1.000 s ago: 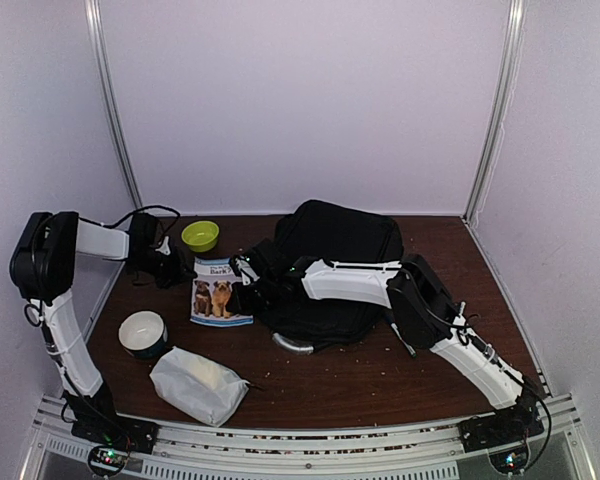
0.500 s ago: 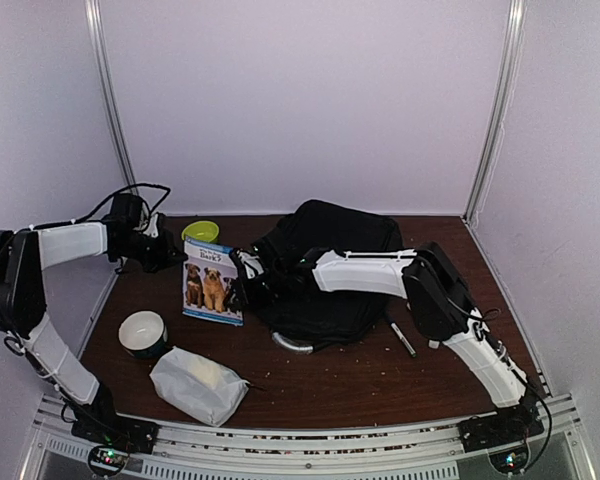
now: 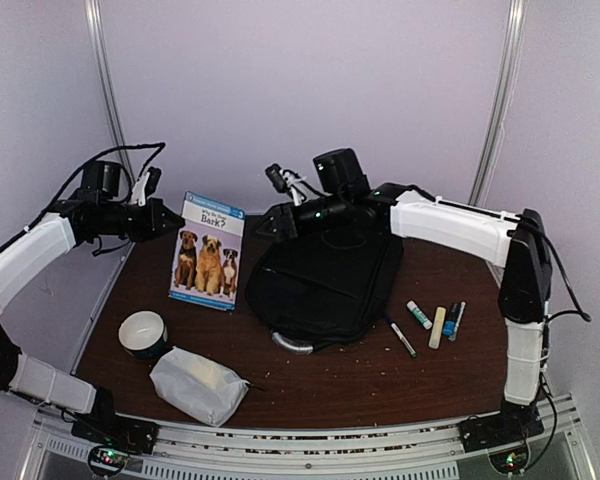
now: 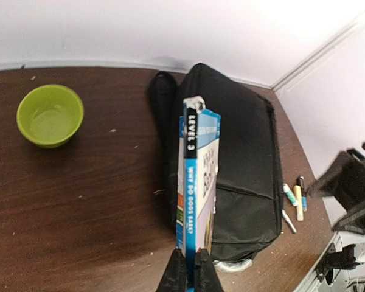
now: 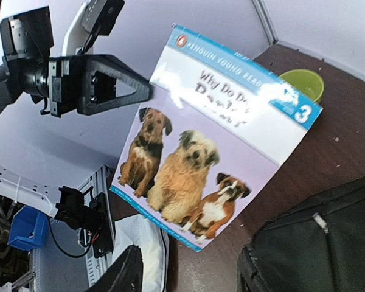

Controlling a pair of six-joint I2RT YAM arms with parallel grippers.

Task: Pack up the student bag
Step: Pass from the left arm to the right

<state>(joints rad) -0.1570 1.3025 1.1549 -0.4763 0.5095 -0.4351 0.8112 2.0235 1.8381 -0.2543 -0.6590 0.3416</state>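
The student bag (image 3: 325, 285) lies flat in the middle of the table, black, its grey handle at the near end. My left gripper (image 3: 165, 220) is shut on the spine of a dog picture book (image 3: 207, 250), which hangs upright in the air left of the bag. In the left wrist view the book (image 4: 198, 176) runs straight out from the gripper (image 4: 190, 271), over the bag (image 4: 243, 164). My right gripper (image 3: 268, 222) hovers open above the bag's far left corner. It faces the book (image 5: 213, 164), and nothing is between its fingers (image 5: 125, 274).
A green bowl (image 4: 50, 115) sits at the back left. A white cup (image 3: 143, 333) and a white pouch (image 3: 198, 385) lie near the front left. Several pens and markers (image 3: 438, 325) lie right of the bag.
My left arm has lifted the book off the table and stood it upright. My right arm has risen off the bag and swung back, its jaws opening. The pens now show.
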